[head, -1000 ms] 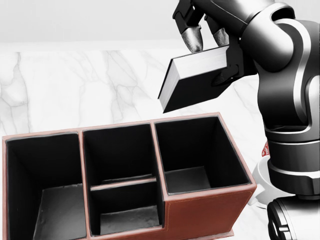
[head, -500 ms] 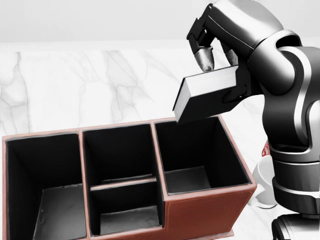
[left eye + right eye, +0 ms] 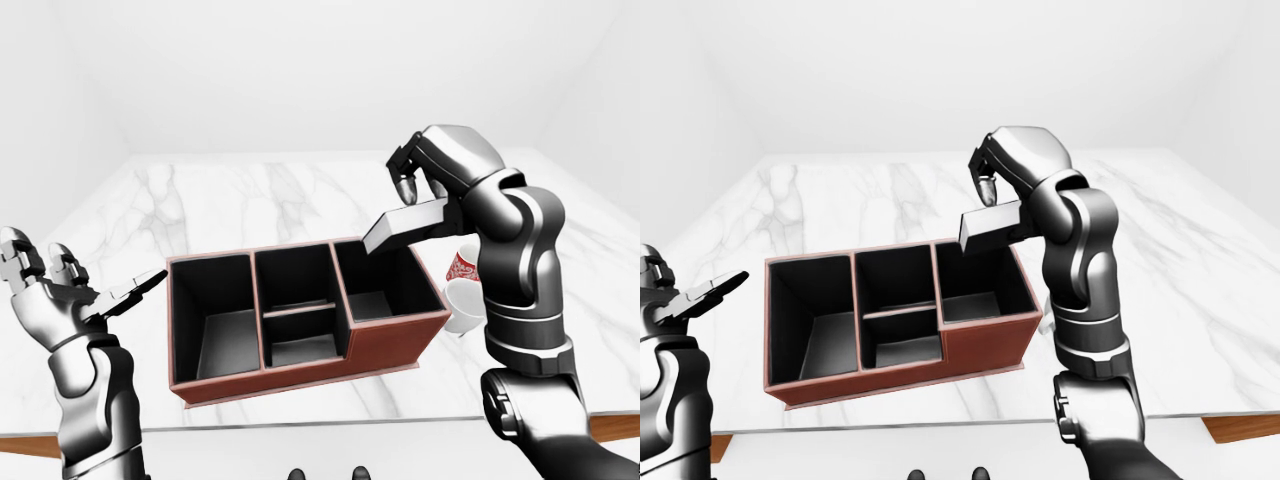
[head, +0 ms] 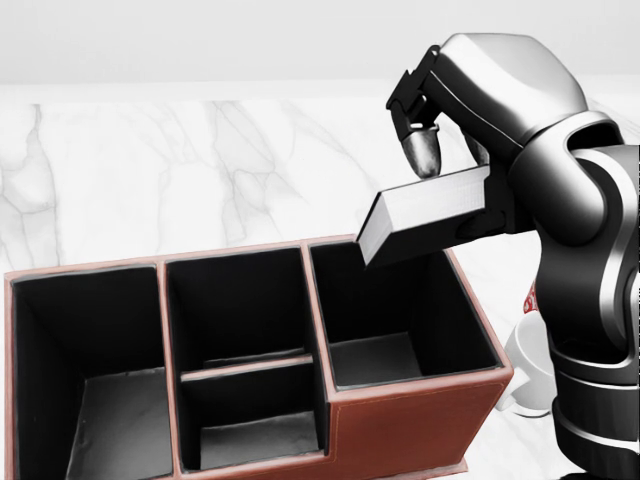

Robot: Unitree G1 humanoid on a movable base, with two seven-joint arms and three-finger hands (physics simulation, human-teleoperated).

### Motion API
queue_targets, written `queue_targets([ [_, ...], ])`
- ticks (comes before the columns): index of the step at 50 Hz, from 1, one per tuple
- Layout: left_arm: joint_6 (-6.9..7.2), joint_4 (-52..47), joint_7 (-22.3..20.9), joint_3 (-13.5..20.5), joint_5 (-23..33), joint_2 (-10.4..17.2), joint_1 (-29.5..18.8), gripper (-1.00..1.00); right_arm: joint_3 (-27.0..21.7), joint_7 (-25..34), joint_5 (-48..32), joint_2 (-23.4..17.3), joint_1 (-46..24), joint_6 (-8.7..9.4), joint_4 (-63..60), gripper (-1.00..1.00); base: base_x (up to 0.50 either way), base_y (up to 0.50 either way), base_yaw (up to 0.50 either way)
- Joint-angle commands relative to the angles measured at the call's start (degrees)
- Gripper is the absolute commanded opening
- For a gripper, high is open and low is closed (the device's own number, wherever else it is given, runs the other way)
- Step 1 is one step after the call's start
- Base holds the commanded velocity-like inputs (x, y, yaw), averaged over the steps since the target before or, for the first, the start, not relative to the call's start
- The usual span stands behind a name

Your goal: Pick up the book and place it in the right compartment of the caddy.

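Observation:
In the head view, a dark book with a pale page edge [image 4: 425,215] hangs tilted over the top rim of the caddy's right compartment [image 4: 400,320]. My right hand [image 4: 440,185] is shut on the book, one fingertip [image 4: 424,152] pressing it from above. The book's lower left corner overlaps the compartment's far rim. The caddy [image 4: 400,420] is red-brown outside and black inside, with a large left bay, a split middle bay and the right bay. My left hand [image 3: 75,295] is held open at the left of the left-eye view, apart from the caddy.
A white cup with a red pattern [image 3: 463,285] stands just right of the caddy, under my right forearm. The caddy rests on a white marble table [image 3: 240,195]. The table's wooden near edge [image 3: 610,425] shows at the bottom right.
My right hand has carried the book down and to the right in the head view. The book now sits lower, at the right compartment's top rim. The caddy has stayed put.

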Motion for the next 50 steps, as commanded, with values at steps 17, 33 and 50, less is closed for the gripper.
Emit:
queue_targets([
  [17,0.64,-0.9,-0.1,0.2,0.2,-0.4,0.3,1.0,1.4,0.0,-3.4,4.3,5.0,0.0,-5.4,-1.0,0.0,0.0,0.0],
  [33,-0.22,0.5,-0.1,0.1,0.1,0.0,-0.2,1.0,3.5,0.0,-5.4,7.8,5.9,0.0,-4.9,-1.0,0.0,0.0,0.0],
  [50,1.3,-1.4,0.2,0.3,-0.1,-0.1,0.2,1.0,2.9,0.0,-4.4,7.1,7.7,0.0,1.1,-1.0,0.0,0.0,0.0],
])
